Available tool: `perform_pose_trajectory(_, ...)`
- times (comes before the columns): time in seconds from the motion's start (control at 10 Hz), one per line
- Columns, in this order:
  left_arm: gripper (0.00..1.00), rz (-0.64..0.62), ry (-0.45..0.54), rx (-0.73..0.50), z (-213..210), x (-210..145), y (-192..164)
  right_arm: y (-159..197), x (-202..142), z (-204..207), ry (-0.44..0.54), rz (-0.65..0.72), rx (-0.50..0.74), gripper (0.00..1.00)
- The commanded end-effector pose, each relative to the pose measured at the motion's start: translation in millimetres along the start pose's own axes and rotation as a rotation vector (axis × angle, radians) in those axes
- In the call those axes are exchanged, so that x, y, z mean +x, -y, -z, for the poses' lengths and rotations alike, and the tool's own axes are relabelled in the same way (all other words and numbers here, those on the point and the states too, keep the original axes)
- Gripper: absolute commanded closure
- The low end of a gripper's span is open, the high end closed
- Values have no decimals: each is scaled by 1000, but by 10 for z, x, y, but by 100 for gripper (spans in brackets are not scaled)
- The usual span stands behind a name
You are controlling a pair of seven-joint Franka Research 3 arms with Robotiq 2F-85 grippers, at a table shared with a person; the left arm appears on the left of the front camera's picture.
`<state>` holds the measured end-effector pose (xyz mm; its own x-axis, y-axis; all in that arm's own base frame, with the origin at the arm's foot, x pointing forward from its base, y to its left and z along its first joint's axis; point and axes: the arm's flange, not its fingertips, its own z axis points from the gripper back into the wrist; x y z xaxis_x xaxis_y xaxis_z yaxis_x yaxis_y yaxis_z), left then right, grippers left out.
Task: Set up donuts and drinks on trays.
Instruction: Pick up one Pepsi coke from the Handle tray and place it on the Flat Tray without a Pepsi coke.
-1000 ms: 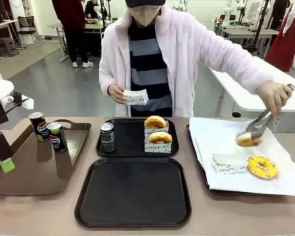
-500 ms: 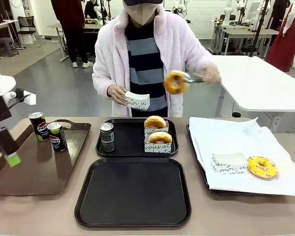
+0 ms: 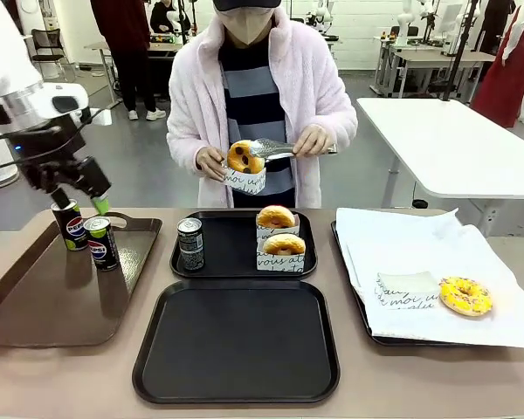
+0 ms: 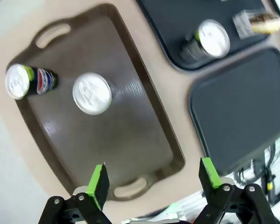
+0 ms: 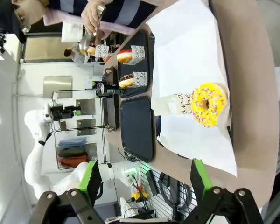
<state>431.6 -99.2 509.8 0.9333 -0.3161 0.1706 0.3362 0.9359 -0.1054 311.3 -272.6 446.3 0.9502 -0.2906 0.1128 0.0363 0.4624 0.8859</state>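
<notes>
Far tray (image 3: 231, 257) holds one can (image 3: 190, 243) and two sleeved donuts (image 3: 284, 244); near tray (image 3: 236, 340) is bare. Left gripper (image 4: 154, 176), fingers spread, hangs above two cans (image 3: 100, 242) on the brown tray (image 3: 61, 305); right gripper (image 5: 144, 176) likewise spread, empty.

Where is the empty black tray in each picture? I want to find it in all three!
Front view: the empty black tray lies in the lower middle, nearest the camera.
Left wrist view: the empty black tray is at the right edge, about halfway down.
Right wrist view: the empty black tray stands tall and narrow, just left of the middle.
Shared landmark: the donut tray sits right beside it in every view.
</notes>
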Motion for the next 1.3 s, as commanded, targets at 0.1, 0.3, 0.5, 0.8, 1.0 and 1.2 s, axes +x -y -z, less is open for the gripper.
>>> perform_pose_trajectory(0.1, 0, -71, -26, 61, 63, 176, -58, -12, 3, -2, 3, -8, 12, 0)
perform_pose_trajectory(0.3, 0, -36, 10, 12, 48, 148, -63, -12, 3, -2, 3, -8, 12, 0)
perform_pose_trajectory(0.5, 0, -36, 10, 12, 48, 148, -63, -12, 3, -2, 3, -8, 12, 0)
perform_pose_trajectory(0.8, 0, -46, 8, 21, 50, 195, -61, -12, 3, -2, 3, -8, 12, 0)
perform_pose_trajectory(1.0, 0, -190, -2, 38, 223, 508, -256, -12, 3, -2, 3, -8, 12, 0)
perform_pose_trajectory(1.2, 0, -298, -21, 114, 450, 619, -358, -12, 3, -2, 3, -8, 12, 0)
